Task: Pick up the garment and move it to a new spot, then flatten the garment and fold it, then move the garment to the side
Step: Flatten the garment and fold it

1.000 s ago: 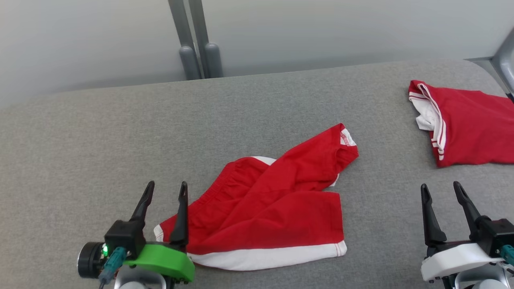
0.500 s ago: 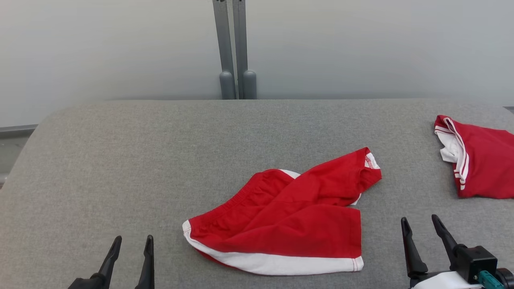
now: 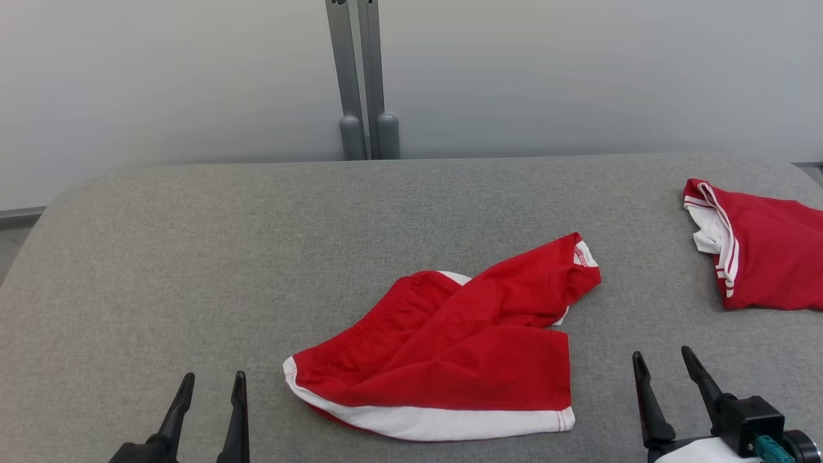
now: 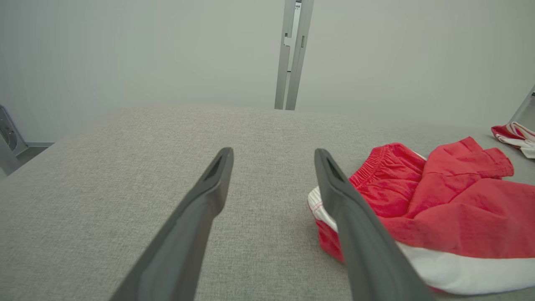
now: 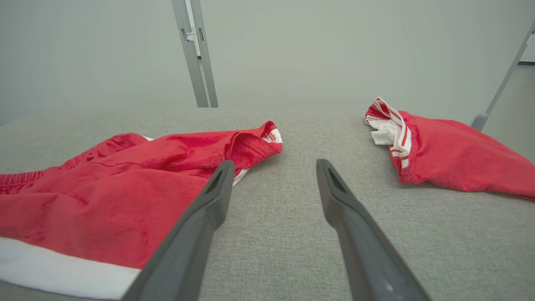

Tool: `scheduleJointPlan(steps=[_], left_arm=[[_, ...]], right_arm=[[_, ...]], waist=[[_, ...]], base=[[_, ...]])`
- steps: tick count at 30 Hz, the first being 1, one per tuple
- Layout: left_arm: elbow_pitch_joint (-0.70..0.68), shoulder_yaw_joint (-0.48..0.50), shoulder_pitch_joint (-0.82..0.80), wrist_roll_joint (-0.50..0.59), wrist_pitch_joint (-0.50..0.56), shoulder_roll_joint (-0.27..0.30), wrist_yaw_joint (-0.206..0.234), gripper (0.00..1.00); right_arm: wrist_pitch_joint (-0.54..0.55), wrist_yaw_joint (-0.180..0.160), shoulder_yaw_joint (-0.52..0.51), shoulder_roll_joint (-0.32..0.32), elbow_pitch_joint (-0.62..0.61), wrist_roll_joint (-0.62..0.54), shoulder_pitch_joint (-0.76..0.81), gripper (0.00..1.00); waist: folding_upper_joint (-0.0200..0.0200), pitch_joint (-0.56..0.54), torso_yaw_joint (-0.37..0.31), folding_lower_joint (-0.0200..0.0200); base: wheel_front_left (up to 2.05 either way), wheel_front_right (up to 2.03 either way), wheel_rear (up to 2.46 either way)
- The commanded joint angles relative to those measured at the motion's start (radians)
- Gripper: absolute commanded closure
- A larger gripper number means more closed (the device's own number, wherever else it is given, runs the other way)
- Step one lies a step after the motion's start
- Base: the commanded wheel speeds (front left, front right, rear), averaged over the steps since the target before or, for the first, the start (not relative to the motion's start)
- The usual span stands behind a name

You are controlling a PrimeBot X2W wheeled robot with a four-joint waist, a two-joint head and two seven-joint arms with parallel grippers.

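Garment: the red shorts (image 3: pixel 450 347) lay crumpled near the tabletop's (image 3: pixel 193 257) near edge, about midway along it, one leg twisted toward the far right.
Left hand: (image 3: pixel 214 376) fingers spread and empty, at the near edge, left of the shorts and apart from them.
Right hand: (image 3: pixel 661 354) spread and empty, at the near edge, right of the shorts.
Change: a second earlier the left hand overlapped the shorts' near-left corner; it had since drawn clear. The head view had shifted too, while the folds looked unchanged.
Meaning: the shorts probably sat released at their new spot, with flattening not yet begun.
Elsewhere: a second red garment (image 3: pixel 765 257) lay by the right edge, well apart.
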Motion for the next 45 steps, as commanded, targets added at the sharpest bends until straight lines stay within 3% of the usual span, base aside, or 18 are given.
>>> scheduleJointPlan(steps=[1,7,11,22,37,38,40,41,43,44,45], left_arm=[[-0.007,-0.008,-0.023,0.004,-0.003,0.001,-0.005,0.0],[0.019,-0.185,-0.14,-0.039,-0.003,0.085,-0.006,0.0],[0.132,-0.274,-0.242,-0.066,-0.001,0.14,-0.006,0.0],[0.318,-0.342,-0.349,-0.164,0.06,0.187,-0.005,0.0],[0.314,-0.433,-0.34,-0.353,0.168,0.222,-0.005,0.0],[0.309,-0.435,-0.338,-0.359,0.177,0.226,-0.005,0.06],[0.299,-0.443,-0.332,-0.385,0.201,0.23,-0.005,0.56],[0.291,-0.448,-0.33,-0.399,0.212,0.233,-0.005,0.65],[0.28,-0.456,-0.327,-0.41,0.231,0.24,-0.005,1.0],[0.277,-0.459,-0.325,-0.413,0.24,0.244,-0.005,1.0],[0.274,-0.461,-0.324,-0.417,0.243,0.245,-0.005,1.0]], right_arm=[[-0.003,0.0,0.025,-0.005,0.002,0.008,-0.003,0.0],[0.009,0.0,0.213,-0.085,0.104,0.056,-0.032,0.0],[0.027,0.0,0.301,-0.125,0.168,0.09,-0.064,0.0],[0.037,0.0,0.419,-0.133,0.267,0.15,-0.143,0.0],[0.023,0.0,0.481,-0.13,0.319,0.211,-0.194,0.0],[0.022,0.0,0.483,-0.129,0.321,0.213,-0.194,0.0],[0.021,0.0,0.488,-0.128,0.325,0.217,-0.198,0.0],[0.021,0.0,0.49,-0.126,0.326,0.218,-0.199,0.0],[0.023,0.0,0.501,-0.123,0.329,0.227,-0.2,0.0],[0.024,0.0,0.505,-0.124,0.331,0.231,-0.203,0.0],[0.026,0.0,0.508,-0.123,0.334,0.239,-0.205,0.11]], waist=[[0.0,0.006,0.001,0.0001],[0.0,0.06,0.014,0.0001],[0.0,0.097,0.012,0.0001],[0.0,0.139,-0.021,0.0001],[0.0,0.14,-0.013,0.0001],[0.0,0.139,-0.013,0.0001],[0.0,0.138,-0.012,0.0001],[0.0,0.138,-0.011,0.0001],[0.0,0.137,-0.01,0.0001],[0.0,0.138,-0.01,0.0001],[0.0,0.137,-0.01,0.0001]], base=[[0.0,0.0,0.0],[0.0,0.0,0.0],[0.0,0.0,0.0],[0.0,0.0,0.0],[0.0,0.0,0.0],[0.0,0.0,0.0],[0.0,0.0,0.0],[0.0,0.0,0.0],[0.0,0.0,0.0],[0.0,0.0,0.0],[0.0,0.0,0.0]])
